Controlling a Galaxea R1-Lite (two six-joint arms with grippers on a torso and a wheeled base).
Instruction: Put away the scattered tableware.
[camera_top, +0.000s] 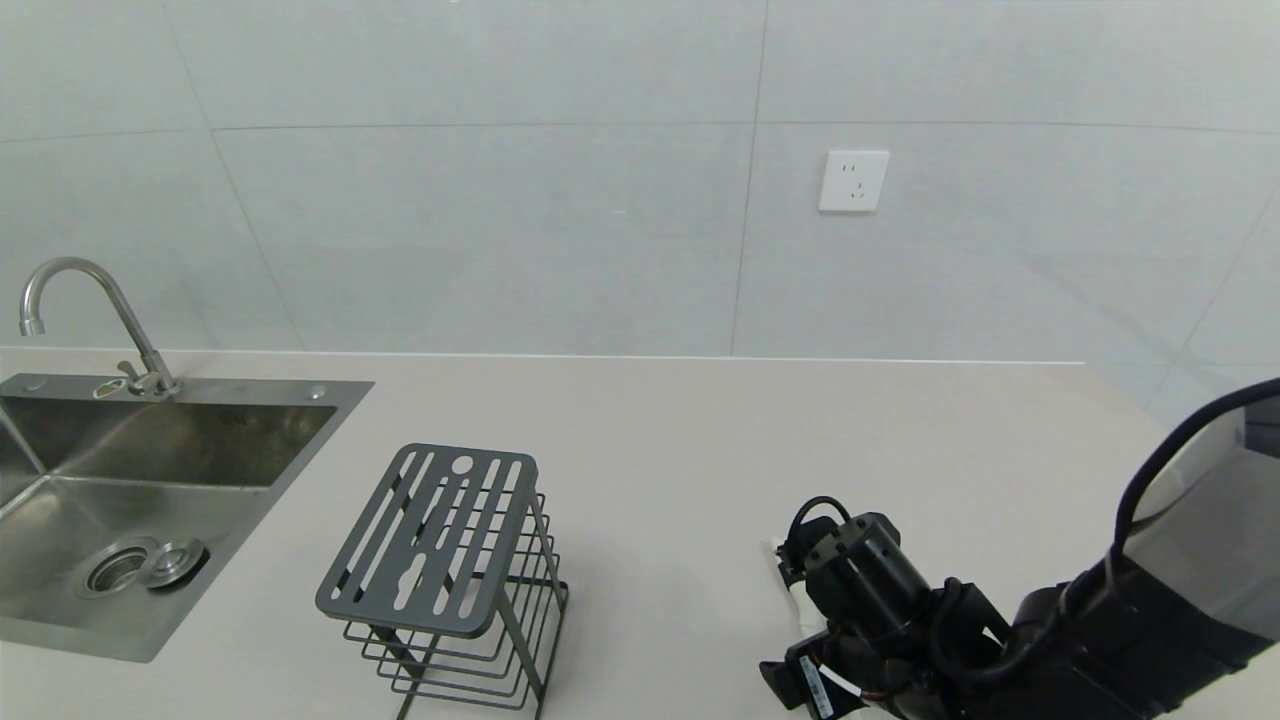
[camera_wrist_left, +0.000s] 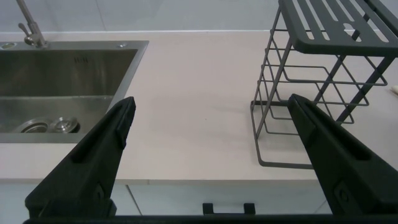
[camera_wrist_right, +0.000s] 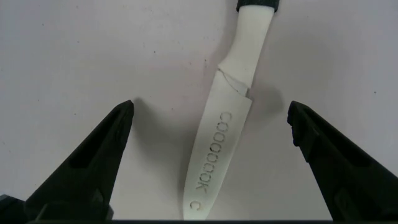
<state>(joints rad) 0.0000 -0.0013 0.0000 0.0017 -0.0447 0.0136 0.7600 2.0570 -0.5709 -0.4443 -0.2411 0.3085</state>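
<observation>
A white knife with a pale handle and a black band lies flat on the beige counter. My right gripper hovers straight above it, open, with one finger on each side of the blade and nothing held. In the head view the right arm is at the front right of the counter, and a bit of the knife shows under it. A dark grey wire rack with a slotted top stands at the front centre. My left gripper is open and empty, off the counter's front edge, facing the rack.
A steel sink with a curved faucet is set into the counter at the left. A tiled wall with a white outlet closes off the back. Bare counter lies between the rack and the right arm.
</observation>
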